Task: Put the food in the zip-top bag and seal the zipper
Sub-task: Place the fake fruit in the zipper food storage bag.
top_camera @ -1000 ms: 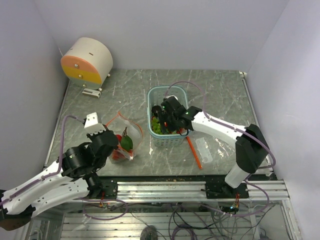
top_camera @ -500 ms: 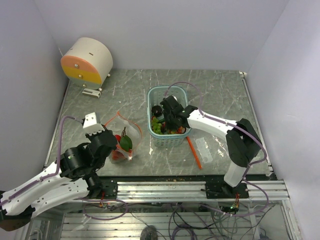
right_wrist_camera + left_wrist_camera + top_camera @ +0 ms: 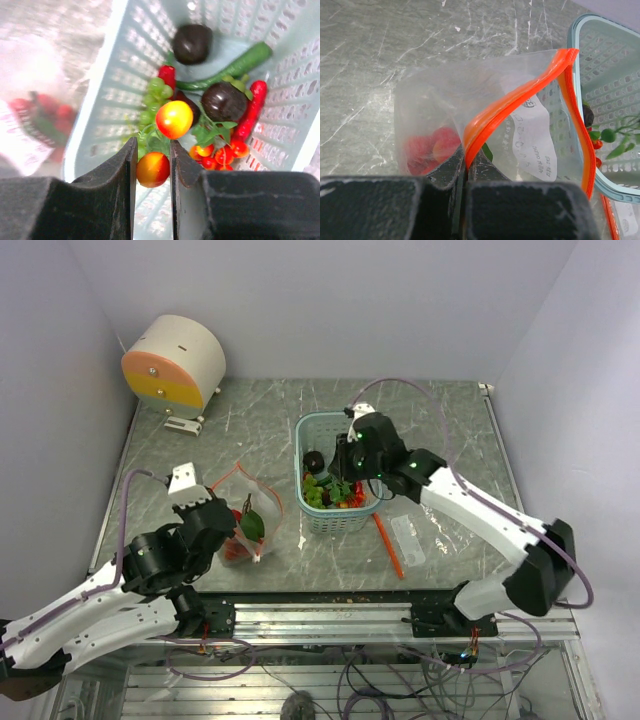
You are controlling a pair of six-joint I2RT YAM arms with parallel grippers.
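Now our left fingers (image 3: pixel 445 175) clamp the bag (image 3: pixel 435 100) by its zipper (image 3: pixel 520 95) while our right fingers (image 3: pixel 122 175) pinch a fruit (image 3: pixel 152 170), which should go left into it.

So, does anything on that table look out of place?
A thin orange-red strip lies loose on the table right of the basket, beside a flat clear plastic piece. Nothing looks spilled.

Blurred zip-top bag (image 3: pixel 20 140) at the right wrist view's edge, food (image 3: pixel 427 147) inside just red smudges through plastic, basket (image 3: pixel 615 75) cut off rightward, right fingers running off the bottom.
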